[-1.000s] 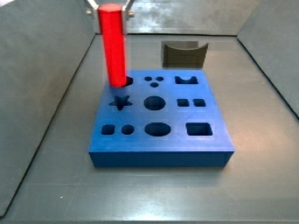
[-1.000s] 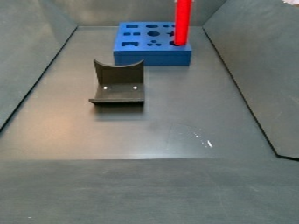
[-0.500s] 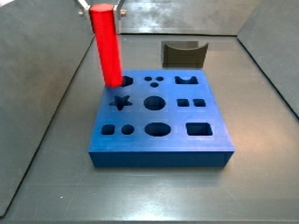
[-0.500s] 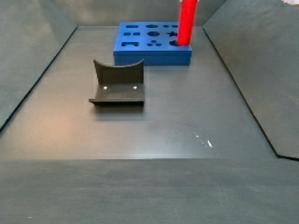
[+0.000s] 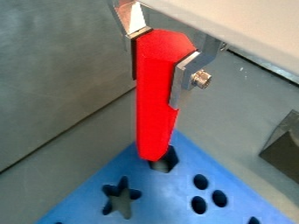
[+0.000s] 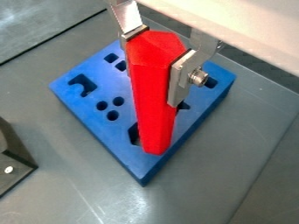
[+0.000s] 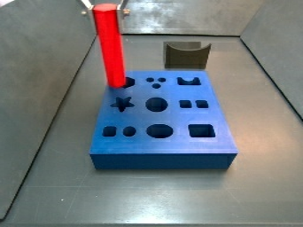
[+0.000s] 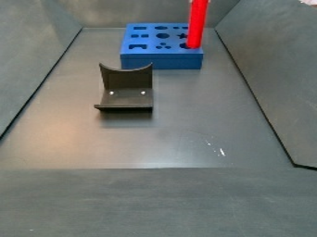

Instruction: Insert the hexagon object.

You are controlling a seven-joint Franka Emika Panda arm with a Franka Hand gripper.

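The hexagon object (image 7: 110, 49) is a long glossy red bar standing upright at a corner hole of the blue block (image 7: 166, 133). Its lower tip sits in or at the hole's mouth in both wrist views (image 5: 153, 105) (image 6: 152, 96). It also shows in a side view (image 8: 196, 22). My gripper (image 5: 163, 48) is shut on the bar's top, silver fingers (image 6: 184, 77) on its two sides. In both side views the gripper is mostly cut off by the frame's upper edge.
The blue block (image 8: 161, 46) has several shaped holes: star, circles, squares, notched slots. The dark fixture (image 8: 125, 88) stands on the grey floor; it also shows behind the block in a side view (image 7: 187, 53). Grey walls enclose the floor.
The red bar and gripper have shifted a little sideways over the last second; over the last half second they have moved slightly.
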